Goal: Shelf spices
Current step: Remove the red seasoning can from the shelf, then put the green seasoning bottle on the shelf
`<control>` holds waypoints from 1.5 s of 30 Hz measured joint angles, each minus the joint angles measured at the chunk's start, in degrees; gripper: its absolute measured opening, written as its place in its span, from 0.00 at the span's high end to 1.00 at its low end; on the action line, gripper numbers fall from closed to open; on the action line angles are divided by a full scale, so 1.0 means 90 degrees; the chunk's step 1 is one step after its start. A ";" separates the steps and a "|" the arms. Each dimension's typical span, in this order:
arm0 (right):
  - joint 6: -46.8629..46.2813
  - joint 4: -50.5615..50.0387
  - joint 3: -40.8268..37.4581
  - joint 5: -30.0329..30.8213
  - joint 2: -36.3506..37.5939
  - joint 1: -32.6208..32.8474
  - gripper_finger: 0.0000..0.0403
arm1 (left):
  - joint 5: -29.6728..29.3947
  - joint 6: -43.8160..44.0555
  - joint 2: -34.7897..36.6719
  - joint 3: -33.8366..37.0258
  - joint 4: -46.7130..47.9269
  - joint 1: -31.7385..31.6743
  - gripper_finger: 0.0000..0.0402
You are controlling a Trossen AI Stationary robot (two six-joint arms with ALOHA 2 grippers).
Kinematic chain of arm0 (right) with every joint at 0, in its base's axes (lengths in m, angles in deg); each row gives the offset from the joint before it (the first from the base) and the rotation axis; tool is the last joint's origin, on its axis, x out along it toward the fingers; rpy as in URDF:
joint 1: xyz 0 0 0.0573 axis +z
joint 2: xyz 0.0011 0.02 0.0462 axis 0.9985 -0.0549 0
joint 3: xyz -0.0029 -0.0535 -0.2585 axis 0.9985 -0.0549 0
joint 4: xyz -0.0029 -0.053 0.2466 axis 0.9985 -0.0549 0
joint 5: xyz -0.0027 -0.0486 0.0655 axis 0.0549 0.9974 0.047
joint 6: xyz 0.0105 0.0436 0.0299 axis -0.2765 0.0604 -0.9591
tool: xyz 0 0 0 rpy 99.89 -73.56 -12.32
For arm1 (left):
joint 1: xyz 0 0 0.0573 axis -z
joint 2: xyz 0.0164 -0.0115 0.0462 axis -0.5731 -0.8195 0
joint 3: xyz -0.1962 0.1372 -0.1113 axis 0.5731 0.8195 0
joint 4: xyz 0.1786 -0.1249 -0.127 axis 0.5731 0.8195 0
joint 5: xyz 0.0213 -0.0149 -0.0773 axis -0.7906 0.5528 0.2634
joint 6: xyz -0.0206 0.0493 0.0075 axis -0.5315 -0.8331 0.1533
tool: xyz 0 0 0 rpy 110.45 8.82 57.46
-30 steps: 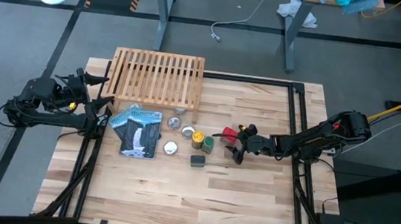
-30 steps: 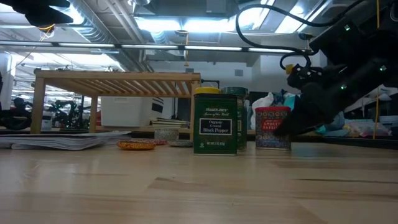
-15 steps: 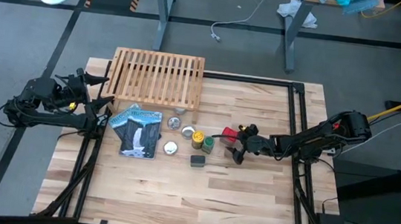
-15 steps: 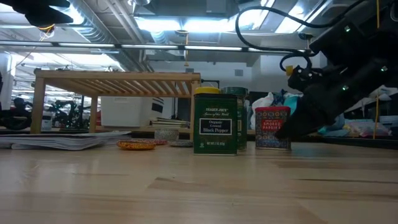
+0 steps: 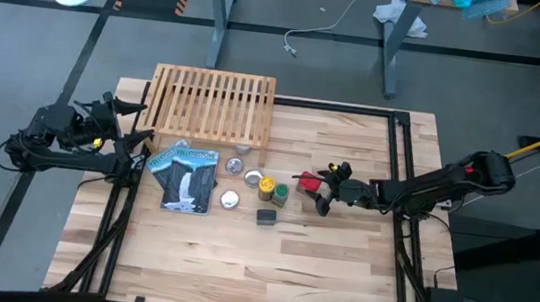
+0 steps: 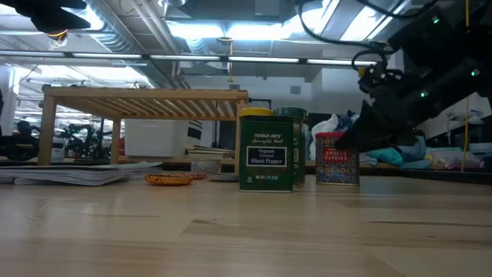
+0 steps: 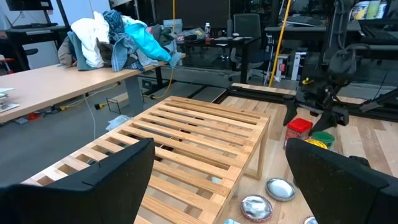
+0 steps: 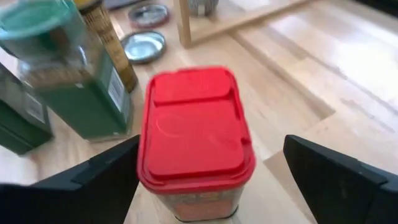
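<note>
Right wrist view, boxy red tin [image 8: 196, 140], glossy rounded-rectangular lid

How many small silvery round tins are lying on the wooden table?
4: one small silvery round tin at the slatted wooden shelf's front edge, two just before it, one beside the blue-and-white packet. Others may be hidden under the shelf.

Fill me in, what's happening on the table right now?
The right claw is open around the red tin, which stands on the table and is not lifted. The green-capped jar, yellow-capped jar and black tin stand beside it. The shelf holds no spices yet. The left claw waits open at the table's left edge.
</note>
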 joint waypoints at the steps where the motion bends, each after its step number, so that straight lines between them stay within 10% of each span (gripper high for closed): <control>1: 0.0057 -0.0077 -0.0002 0.0000 0.0140 0.0000 0.04 | 0.0000 0.0000 -0.0001 -0.0002 0.0002 0.0000 0.11; 23: 0.0313 0.0307 0.0297 -0.0672 0.1454 0.0000 0.04 | -0.0002 -0.0002 0.0000 -0.0002 0.0000 -0.0001 0.11; 45: 0.0464 -0.0006 0.2080 -0.1718 -0.1462 0.0005 0.04 | -0.0001 -0.0002 0.0000 -0.0002 0.0002 -0.0001 0.11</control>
